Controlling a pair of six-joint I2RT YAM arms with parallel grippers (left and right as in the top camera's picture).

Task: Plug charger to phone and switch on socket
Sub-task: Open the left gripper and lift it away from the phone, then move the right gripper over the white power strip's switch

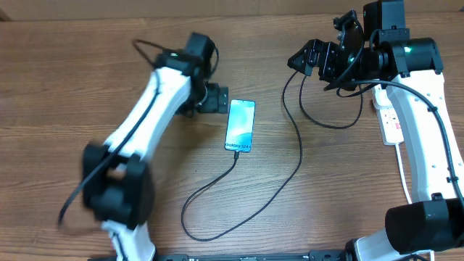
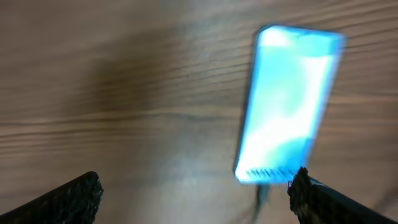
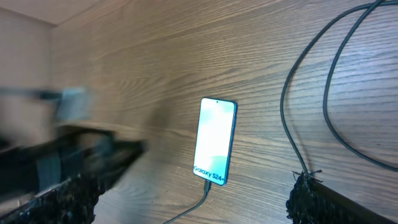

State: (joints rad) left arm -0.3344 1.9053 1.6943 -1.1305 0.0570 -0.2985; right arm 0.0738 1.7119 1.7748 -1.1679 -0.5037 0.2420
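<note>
The phone [image 1: 240, 125] lies flat mid-table with its cyan screen lit. It also shows in the right wrist view [image 3: 216, 140] and, blurred, in the left wrist view [image 2: 289, 106]. The charger cable [image 1: 290, 170] has its tip in the phone's bottom edge [image 3: 207, 188]. From there it loops toward the front edge and runs up to the right arm, where its plug is hidden. The white socket [image 1: 390, 122] lies at the right, partly under the right arm. My left gripper [image 1: 217, 98] [image 2: 196, 193] is open, just left of the phone. My right gripper [image 1: 303, 61] [image 3: 186, 199] is open and empty, raised to the right of the phone.
Cable loops [image 3: 323, 93] lie on the wood under my right gripper. The left arm [image 1: 145, 123] crosses the left half of the table and shows blurred in the right wrist view [image 3: 62, 143]. The right arm [image 1: 428, 130] runs along the right edge over the socket.
</note>
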